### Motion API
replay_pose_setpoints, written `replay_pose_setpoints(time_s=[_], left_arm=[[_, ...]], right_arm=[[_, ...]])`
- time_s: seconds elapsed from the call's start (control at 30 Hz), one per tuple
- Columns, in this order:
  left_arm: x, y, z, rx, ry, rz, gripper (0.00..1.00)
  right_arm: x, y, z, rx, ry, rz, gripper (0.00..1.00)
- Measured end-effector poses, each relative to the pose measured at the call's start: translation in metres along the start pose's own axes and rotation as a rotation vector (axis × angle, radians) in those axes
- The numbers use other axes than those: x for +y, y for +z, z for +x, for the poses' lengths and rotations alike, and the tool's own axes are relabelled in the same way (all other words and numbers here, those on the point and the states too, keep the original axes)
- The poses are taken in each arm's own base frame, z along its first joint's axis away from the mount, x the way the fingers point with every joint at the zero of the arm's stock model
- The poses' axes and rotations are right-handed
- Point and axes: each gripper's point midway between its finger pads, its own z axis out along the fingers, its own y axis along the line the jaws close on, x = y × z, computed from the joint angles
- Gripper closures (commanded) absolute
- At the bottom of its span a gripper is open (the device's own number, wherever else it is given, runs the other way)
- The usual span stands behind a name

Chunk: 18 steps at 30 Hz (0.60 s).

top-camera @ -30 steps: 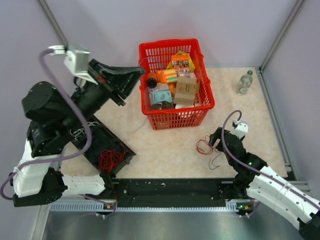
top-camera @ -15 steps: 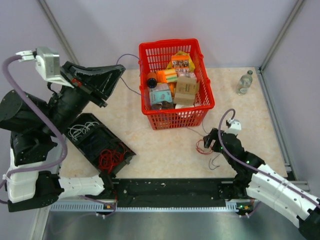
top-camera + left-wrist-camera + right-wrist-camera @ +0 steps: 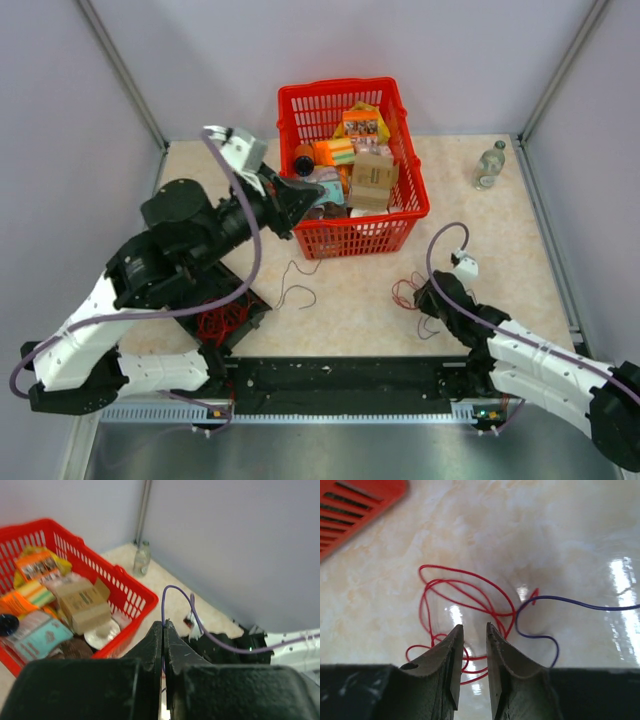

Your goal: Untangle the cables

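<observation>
The cables are a small tangle of thin red wires (image 3: 408,292) on the table in front of the basket, seen close in the right wrist view (image 3: 465,595). A dark purple strand (image 3: 540,636) curls out of it to the right. My right gripper (image 3: 474,626) hangs low over the tangle (image 3: 425,296), jaws a narrow gap apart, red loops showing under the gap. My left gripper (image 3: 316,192) is at the basket's front left corner, shut (image 3: 164,623) with a thin purple strand at its tips. The same slack strand (image 3: 297,283) loops on the table below it.
A red basket (image 3: 415,215) full of packets stands at the back centre, and its rim (image 3: 125,587) lies just beyond my left fingertips. A plastic bottle (image 3: 489,165) stands at the back right. A black tray (image 3: 250,300) holding a red wire bundle (image 3: 215,320) lies under my left arm.
My left arm has swung down and right from high at the back left to the basket's front. Its taut purple strand has gone slack onto the table. My right jaws have narrowed over the tangle.
</observation>
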Motion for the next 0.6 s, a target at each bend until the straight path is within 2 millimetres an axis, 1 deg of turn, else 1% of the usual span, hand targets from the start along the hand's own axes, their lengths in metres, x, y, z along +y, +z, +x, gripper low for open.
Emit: replay_pose_setpoints(time_s=[0.03,0.1,0.17,0.23,0.3,0.43,0.5,0.53,0.6], left_arm=[[0.000,0.002,0.014,0.033,-0.010,0.003,1.00],[0.002,0.007,0.048,0.110,-0.034,0.006,1.00],[0.007,0.008,0.085,0.192,-0.055,-0.003,1.00],[0.015,0.003,0.126,0.275,-0.078,-0.024,1.00],[0.025,-0.012,0.172,0.372,-0.100,-0.043,1.00],[0.040,-0.046,0.248,0.519,-0.155,-0.074,1.00],[0.051,-0.058,0.282,0.583,-0.168,-0.116,1.00],[0.056,-0.062,0.295,0.606,-0.164,-0.140,1.00],[0.073,-0.072,0.325,0.654,-0.142,-0.223,1.00]], right_arm=[[-0.006,0.001,-0.001,-0.010,0.007,0.031,0.75],[-0.017,0.001,-0.002,-0.026,0.003,0.079,0.75],[-0.021,0.000,-0.005,-0.043,-0.001,0.099,0.74],[-0.022,-0.002,-0.011,-0.066,-0.002,0.099,0.74],[-0.020,-0.004,-0.017,-0.093,0.002,0.086,0.74],[-0.015,-0.009,-0.025,-0.126,0.002,0.057,0.74],[-0.015,-0.009,-0.026,-0.127,-0.004,0.054,0.74],[-0.014,-0.009,-0.026,-0.126,-0.007,0.052,0.74],[-0.014,-0.009,-0.024,-0.119,-0.015,0.052,0.74]])
